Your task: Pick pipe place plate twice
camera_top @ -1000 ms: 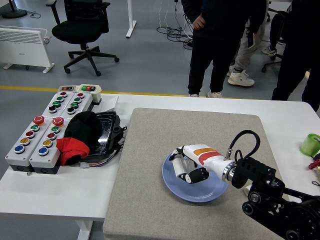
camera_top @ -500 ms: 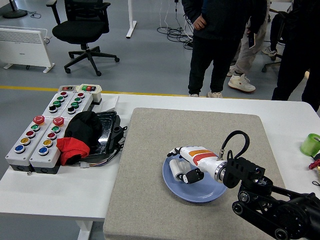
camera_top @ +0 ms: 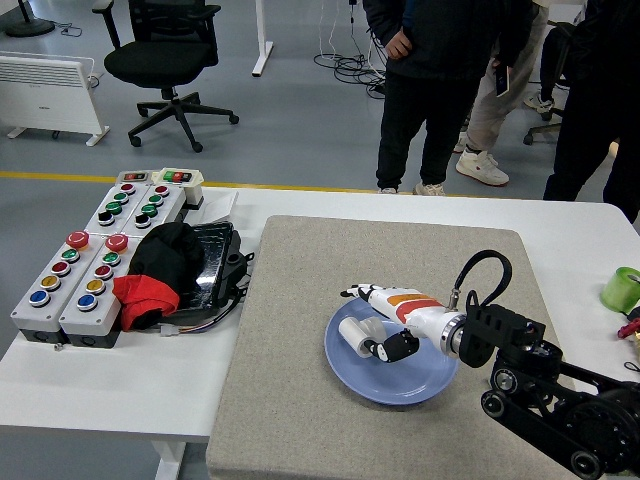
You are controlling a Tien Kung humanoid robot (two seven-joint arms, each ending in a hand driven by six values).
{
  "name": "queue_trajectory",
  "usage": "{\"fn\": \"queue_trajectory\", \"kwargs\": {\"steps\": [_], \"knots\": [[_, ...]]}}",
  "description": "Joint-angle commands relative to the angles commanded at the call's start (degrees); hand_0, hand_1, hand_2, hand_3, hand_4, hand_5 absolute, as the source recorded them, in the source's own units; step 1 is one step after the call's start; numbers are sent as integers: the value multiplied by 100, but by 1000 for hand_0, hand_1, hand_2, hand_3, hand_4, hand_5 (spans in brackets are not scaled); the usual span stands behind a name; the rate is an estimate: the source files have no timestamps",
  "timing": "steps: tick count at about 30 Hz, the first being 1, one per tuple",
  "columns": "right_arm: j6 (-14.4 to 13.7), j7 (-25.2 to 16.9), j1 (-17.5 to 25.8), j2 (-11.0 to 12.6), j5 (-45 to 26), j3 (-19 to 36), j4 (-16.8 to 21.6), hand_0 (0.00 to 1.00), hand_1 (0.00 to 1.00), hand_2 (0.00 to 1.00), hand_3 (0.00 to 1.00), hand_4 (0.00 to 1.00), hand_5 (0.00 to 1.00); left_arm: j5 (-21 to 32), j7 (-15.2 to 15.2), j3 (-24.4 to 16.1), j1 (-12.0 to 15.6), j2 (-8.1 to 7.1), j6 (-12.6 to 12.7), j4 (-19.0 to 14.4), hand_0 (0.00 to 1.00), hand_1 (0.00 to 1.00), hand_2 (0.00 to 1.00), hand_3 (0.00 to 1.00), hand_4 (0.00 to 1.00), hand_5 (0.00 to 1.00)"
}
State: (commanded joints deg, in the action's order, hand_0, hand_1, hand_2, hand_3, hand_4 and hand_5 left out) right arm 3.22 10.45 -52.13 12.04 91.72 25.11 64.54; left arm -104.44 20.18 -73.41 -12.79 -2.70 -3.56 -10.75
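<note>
Robot hand: the right robot hand (camera_top: 385,322) reaches in from the lower right on a black arm and sits low over the blue plate, its white back with an orange patch turned up.
Fingers: stretched out toward the left and loosely spread; the dark thumb tip curls underneath; nothing is clasped between them.
Pipe: a short white pipe (camera_top: 356,334) lies on the plate right under the robot hand, just off the thumb tip; whether thumb and pipe touch cannot be told.
Plate: the blue plate (camera_top: 400,381) rests flat beneath the robot hand, on the grey mat.
Mat: the grey mat (camera_top: 300,400) spreads under the plate and out on every side of the robot hand, over the white surface (camera_top: 120,385).
Left of the robot hand: a black tray (camera_top: 215,265) with a black and red cloth (camera_top: 155,275) heaped on it, and beyond that, grey button boxes (camera_top: 80,270) with coloured buttons.
Right of the robot hand: a green roll (camera_top: 622,288) at the surface's right edge, well apart.
Beyond the robot hand: people (camera_top: 440,60) in dark clothes stand on the floor past the far side of the surface; an office chair (camera_top: 165,50) stands farther left.
</note>
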Motion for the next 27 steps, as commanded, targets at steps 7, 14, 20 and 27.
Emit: {"fn": "queue_trajectory", "kwargs": {"steps": [7, 14, 20, 27], "knots": [[662, 249, 117, 211, 135, 487, 410, 978, 914, 998, 974, 663, 279, 7, -3, 0, -16, 1, 9, 2, 736, 744, 704, 649, 409, 998], [1057, 399, 256, 504, 238, 995, 915, 979, 915, 998, 974, 666, 288, 16, -8, 5, -36, 2, 22, 6, 734, 743, 704, 649, 409, 998], [1475, 587, 563, 1008, 422, 1590, 1308, 983, 919, 998, 980, 680, 300, 38, -20, 23, -60, -10, 37, 15, 734, 742, 702, 650, 409, 998], [1974, 744, 1021, 1705, 557, 2039, 1708, 998, 924, 998, 994, 714, 309, 15, -26, 11, -75, -14, 59, 19, 732, 742, 702, 648, 409, 998]]}}
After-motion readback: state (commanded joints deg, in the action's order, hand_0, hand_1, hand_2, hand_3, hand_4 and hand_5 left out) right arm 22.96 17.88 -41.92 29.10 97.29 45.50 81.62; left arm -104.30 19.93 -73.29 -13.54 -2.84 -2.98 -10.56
